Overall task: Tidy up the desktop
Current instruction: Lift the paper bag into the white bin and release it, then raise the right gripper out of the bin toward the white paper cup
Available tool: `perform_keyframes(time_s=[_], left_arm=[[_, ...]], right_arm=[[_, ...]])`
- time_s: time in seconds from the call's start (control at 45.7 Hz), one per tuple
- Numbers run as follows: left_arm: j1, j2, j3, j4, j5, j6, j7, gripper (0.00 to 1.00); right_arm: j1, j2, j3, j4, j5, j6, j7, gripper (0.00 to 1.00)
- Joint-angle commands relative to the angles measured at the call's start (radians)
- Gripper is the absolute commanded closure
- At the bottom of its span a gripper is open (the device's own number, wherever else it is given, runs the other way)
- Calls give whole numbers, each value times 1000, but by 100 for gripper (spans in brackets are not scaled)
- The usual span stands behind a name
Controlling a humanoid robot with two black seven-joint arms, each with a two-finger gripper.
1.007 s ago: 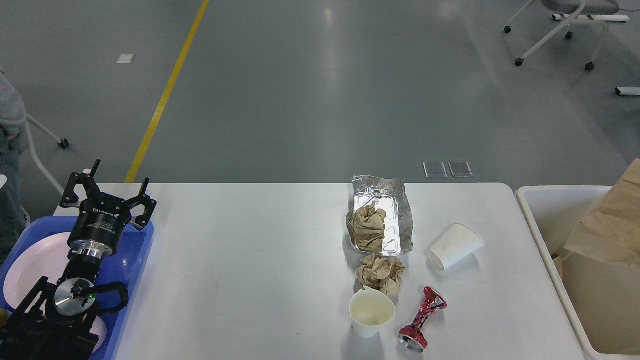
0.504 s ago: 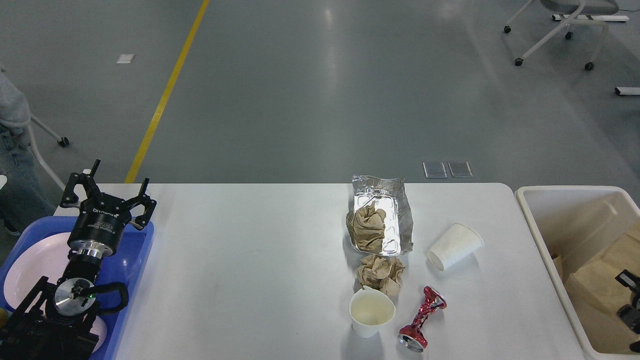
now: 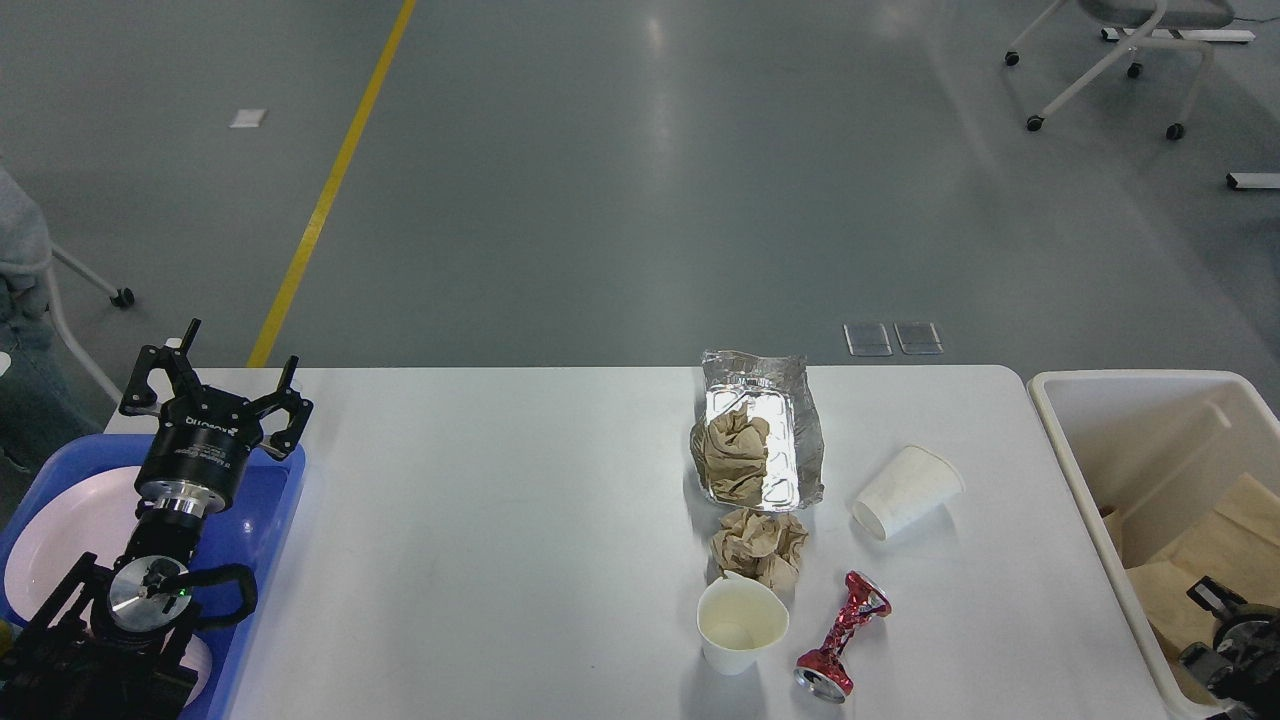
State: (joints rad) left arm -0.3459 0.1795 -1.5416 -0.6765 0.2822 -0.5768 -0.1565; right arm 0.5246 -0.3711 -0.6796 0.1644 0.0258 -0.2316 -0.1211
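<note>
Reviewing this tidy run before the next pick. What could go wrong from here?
1. The crushed red can lies close beside the upright paper cup; reaching for either could knock the other.
2. The tipped paper cup lies on its side on the desktop and may roll away when touched.
3. The right gripper sits low in the bin by brown paper; lifting out could snag the paper or clip the bin wall.

Lab or workshop hall, grey floor [image 3: 640, 180], yellow line [image 3: 330, 190]
</note>
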Motion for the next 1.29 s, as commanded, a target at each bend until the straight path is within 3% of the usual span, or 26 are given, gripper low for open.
perform_keyframes(time_s=[0.0,0.088,0.153,0.197,0.263,0.416,0.526,0.723,0.854,1.051,1.27], left_arm=[[1,0,0,0,0,0,0,4],[1,0,0,0,0,0,0,4],[1,0,0,0,0,0,0,4],[-1,0,0,0,0,0,0,4],[1,0,0,0,0,0,0,4],[-1,0,0,0,0,0,0,4],[1,0,0,0,0,0,2,4],[1,0,0,0,0,0,0,4],[1,0,0,0,0,0,2,4],[-1,0,0,0,0,0,0,4],[-1,0,0,0,0,0,0,4]], right_arm=[[0,20,-3,1,0,0,0,96],[3,20,-3,0,0,-5,3,60],[8,20,-3,0,0,-17,5,45],[9,21,-3,-2,0,-32,6,29],[12,21,-3,0,0,-51,6,18],[15,21,-3,0,-1,-55,6,13],[17,23,-3,4,-1,-55,8,3],[51,15,-1,30,-20,-37,9,0],[155,-55,-40,153,-50,7,6,0],[463,-201,-116,424,-247,250,-2,0],[840,-239,-302,612,-310,604,-2,0]])
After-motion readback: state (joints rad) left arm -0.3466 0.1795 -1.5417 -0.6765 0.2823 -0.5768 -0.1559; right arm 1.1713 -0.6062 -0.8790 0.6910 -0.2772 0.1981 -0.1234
